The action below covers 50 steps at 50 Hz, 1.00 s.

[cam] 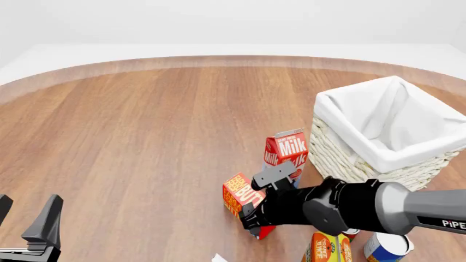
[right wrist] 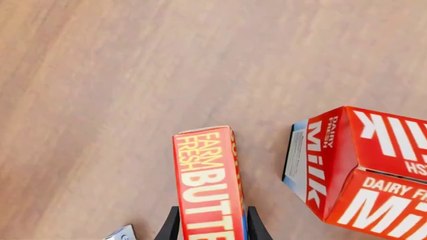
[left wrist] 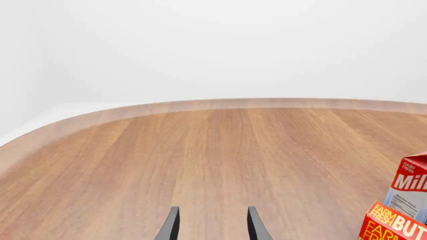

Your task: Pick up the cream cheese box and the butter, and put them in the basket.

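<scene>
The right pincer (right wrist: 210, 225) is clamped on the butter (right wrist: 208, 190), apparently still on the counter (cam: 145, 136); milk carton (cam: 285, 153) just beside; basket (cam: 350, 158) beyond. Left pincer (left wrist: 210, 225) gapes.

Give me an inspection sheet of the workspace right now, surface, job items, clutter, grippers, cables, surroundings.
Surface: wooden table with a curved far edge.
Job's things: butter stands between the right gripper's fingers, left of the basket; the basket is upright with its white liner showing. Cream cheese box: cannot tell which item it is.
Clutter: milk carton stands just behind the butter, beside the basket; an orange carton and a blue-and-white can sit under the right arm.
Grippers: right gripper has a finger on each side of the butter; left gripper open over bare wood.
Cables: nothing seen.
Surroundings: plain white backdrop.
</scene>
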{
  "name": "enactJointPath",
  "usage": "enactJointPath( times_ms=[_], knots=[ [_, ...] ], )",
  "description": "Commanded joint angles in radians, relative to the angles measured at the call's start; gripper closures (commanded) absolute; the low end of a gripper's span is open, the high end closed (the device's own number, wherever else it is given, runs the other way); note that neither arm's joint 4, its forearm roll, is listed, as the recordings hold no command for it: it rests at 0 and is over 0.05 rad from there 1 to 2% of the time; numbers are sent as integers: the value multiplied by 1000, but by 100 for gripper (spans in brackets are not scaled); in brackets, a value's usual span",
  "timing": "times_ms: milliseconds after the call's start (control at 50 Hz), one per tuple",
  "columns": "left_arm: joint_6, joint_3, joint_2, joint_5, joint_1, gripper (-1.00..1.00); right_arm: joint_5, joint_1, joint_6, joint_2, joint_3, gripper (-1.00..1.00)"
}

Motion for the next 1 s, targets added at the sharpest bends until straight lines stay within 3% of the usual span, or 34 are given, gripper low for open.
enactJointPath(
  times_ms=[20,40,340,600,1000],
  knots=[
    [0,0,0,0,0,-100,-14,4,1,6,8,-100],
    [0,0,0,0,0,-100,-10,-2,-4,2,6,100],
    [0,0,0,0,0,-100,29,19,-1,-34,-20,100],
    [0,0,0,0,0,-100,119,22,-33,-131,-56,100],
    [0,0,0,0,0,-100,347,14,-117,-344,-186,100]
  ],
)
